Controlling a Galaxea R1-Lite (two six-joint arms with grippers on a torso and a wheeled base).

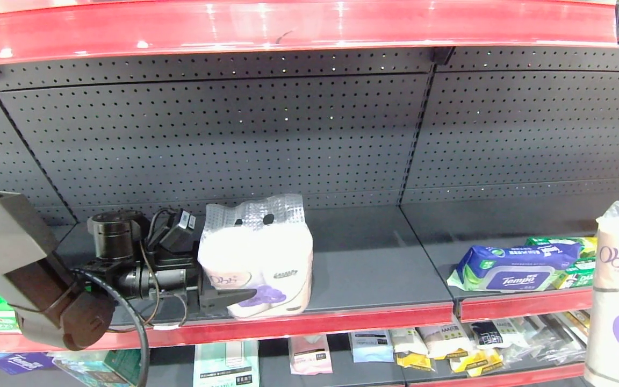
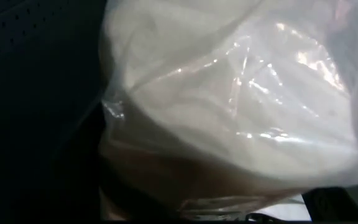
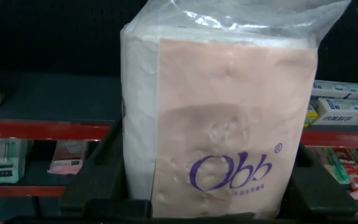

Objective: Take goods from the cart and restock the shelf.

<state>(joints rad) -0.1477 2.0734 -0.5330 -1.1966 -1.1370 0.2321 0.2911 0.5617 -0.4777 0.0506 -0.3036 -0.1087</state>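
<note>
One tissue pack is in hand. The left gripper (image 1: pixel 237 294) is open at the left pack (image 1: pixel 258 252), which stands upright on the shelf (image 1: pixel 374 269), near its red front edge. The right gripper (image 3: pixel 213 186) holds the right pack (image 3: pixel 229 124) upright between its jaws, in front of the shelf at the robot's right. Wipes (image 1: pixel 513 269) lie in the next bay.

my shelf pack (image 1: pixel 256 258) is white with purple print; the other pack (image 3: pixel 229 124) is pale pink, purple-lettered; shelf lip (image 1: pixel 342 321) red, back panel (image 1: pixel 234 134) dark grey, dotted.
</note>
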